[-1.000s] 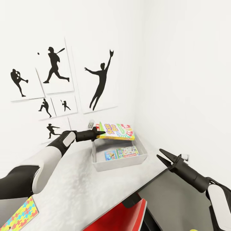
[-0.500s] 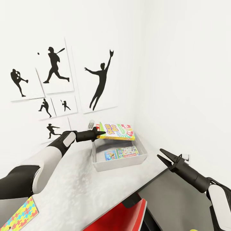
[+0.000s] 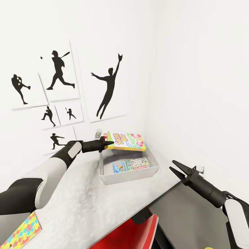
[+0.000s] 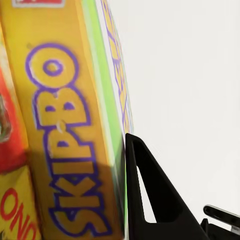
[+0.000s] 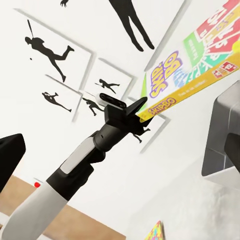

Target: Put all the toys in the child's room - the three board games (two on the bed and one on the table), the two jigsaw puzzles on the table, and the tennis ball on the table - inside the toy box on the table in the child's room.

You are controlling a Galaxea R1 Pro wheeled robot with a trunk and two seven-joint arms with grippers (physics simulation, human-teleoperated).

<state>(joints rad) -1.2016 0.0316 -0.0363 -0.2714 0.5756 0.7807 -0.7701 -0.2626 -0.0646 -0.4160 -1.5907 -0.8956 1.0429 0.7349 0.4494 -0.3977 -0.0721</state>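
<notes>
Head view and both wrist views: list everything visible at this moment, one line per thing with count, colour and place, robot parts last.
SKIP BO box: 1, yellow, green and red, held tilted above the toy box's far side.
Toy box: 1, light grey, on the table near the wall corner.
Small game boxes: 2, one blue, one pale green and white, flat inside the toy box.
Jigsaw puzzle box: 1, multicolour, on the table's near left edge.
Table: 1, pale grey-white, adjoining a darker section.
Baseball silhouette pictures: 6, black on white, on the wall.
Red object: 1, below the table edge; identity unclear.
Left end effector: 1, black, shut on the SKIP BO box's edge.
Right end effector: 1, black, open, empty, right of the toy box.
</notes>
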